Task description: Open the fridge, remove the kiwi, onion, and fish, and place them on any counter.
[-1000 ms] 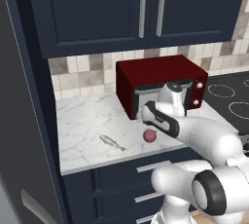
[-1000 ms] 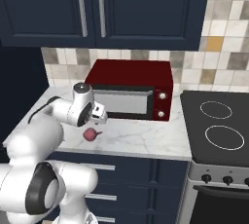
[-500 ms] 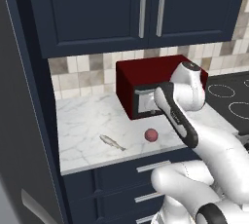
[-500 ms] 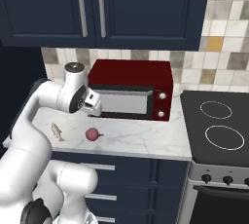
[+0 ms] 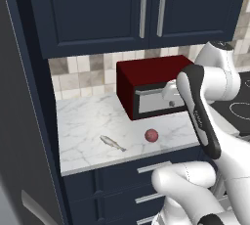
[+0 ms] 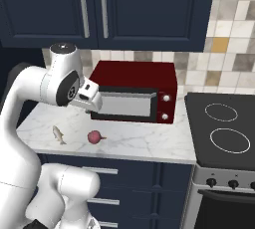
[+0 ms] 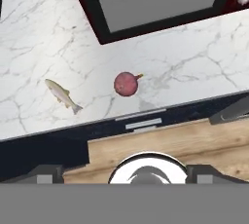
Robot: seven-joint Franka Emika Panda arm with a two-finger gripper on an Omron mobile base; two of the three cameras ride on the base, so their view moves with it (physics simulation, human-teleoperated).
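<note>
The dark-red onion point(image 5: 151, 135) point(image 6: 94, 136) point(image 7: 126, 83) rests on the white marble counter point(image 5: 83, 116) point(image 6: 139, 143) point(image 7: 194, 52). The silver fish point(image 5: 113, 143) point(image 6: 58, 134) point(image 7: 62, 94) lies a hand's width to its left. My gripper point(image 5: 172, 102) point(image 6: 95, 109) point(image 7: 129, 172) hangs open and empty, well above both and level with the microwave door. The fridge's grey side point(image 5: 22, 121) fills the far left. The kiwi is out of view.
A dark-red microwave point(image 5: 146, 72) point(image 6: 134, 71) stands at the back of the counter, close behind my hand. A black stovetop point(image 6: 224, 128) adjoins the counter on the right. Navy wall cabinets point(image 5: 136, 9) hang overhead, and navy drawers point(image 5: 146, 170) sit under the slab.
My hand has risen from just above the onion to the height of the microwave door. The onion and the fish have stayed where they lie.
</note>
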